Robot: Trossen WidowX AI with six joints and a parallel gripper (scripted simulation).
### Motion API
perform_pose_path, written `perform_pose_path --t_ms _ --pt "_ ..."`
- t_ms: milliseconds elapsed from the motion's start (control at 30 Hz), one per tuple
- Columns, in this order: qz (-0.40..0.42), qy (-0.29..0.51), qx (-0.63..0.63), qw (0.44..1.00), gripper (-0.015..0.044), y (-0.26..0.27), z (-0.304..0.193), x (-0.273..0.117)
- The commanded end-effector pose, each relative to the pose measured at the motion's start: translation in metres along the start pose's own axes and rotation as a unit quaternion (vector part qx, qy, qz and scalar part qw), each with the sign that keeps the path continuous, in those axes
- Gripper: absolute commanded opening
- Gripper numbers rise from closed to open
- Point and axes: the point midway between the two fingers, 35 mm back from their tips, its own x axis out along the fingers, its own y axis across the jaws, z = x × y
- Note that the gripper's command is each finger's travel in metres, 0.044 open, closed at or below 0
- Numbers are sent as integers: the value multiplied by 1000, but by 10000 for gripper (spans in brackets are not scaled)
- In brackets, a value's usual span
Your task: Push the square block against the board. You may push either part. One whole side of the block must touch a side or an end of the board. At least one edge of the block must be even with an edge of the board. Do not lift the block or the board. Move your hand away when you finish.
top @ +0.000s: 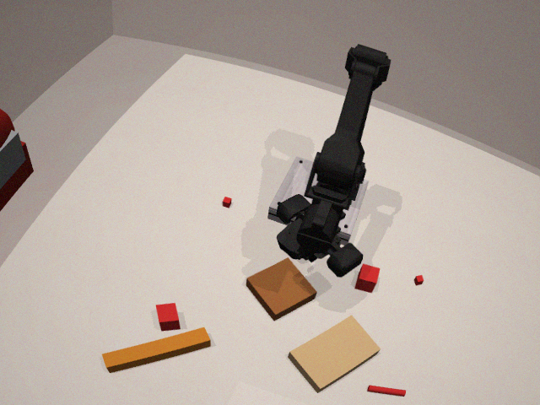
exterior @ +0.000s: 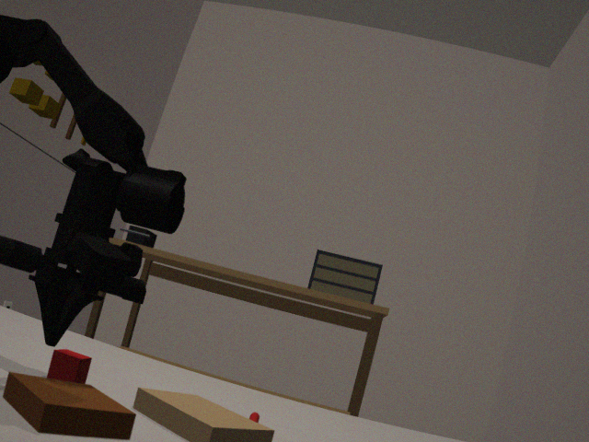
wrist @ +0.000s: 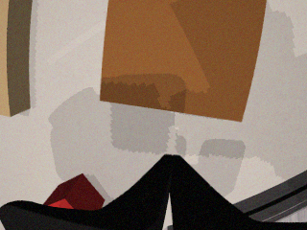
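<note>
Hovering near the flat brown square block (top: 281, 286) (exterior: 71, 397) (wrist: 177, 53), a tapered black gripper (top: 311, 258) (exterior: 51, 343) (wrist: 172, 161).

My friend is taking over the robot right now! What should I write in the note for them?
Gripper: shut, holding nothing, above the table.
Square block: brown, lying flat near the gripper.
Board: tan, flat, with a gap between it and the block.
Done: no joining yet.
Left: push them together, line up an edge, move the gripper away.
</note>
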Motion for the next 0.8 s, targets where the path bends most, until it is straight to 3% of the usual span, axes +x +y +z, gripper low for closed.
perform_pose_path --t_ms 0,100,267,767 --pt "2 3 26 1000 0 2 -7 1" --pt "2 3 26 1000 0 2 -7 4" --pt "1 3 37 999 0 3 -10 56" --pt "1 3 37 999 0 3 1 56"
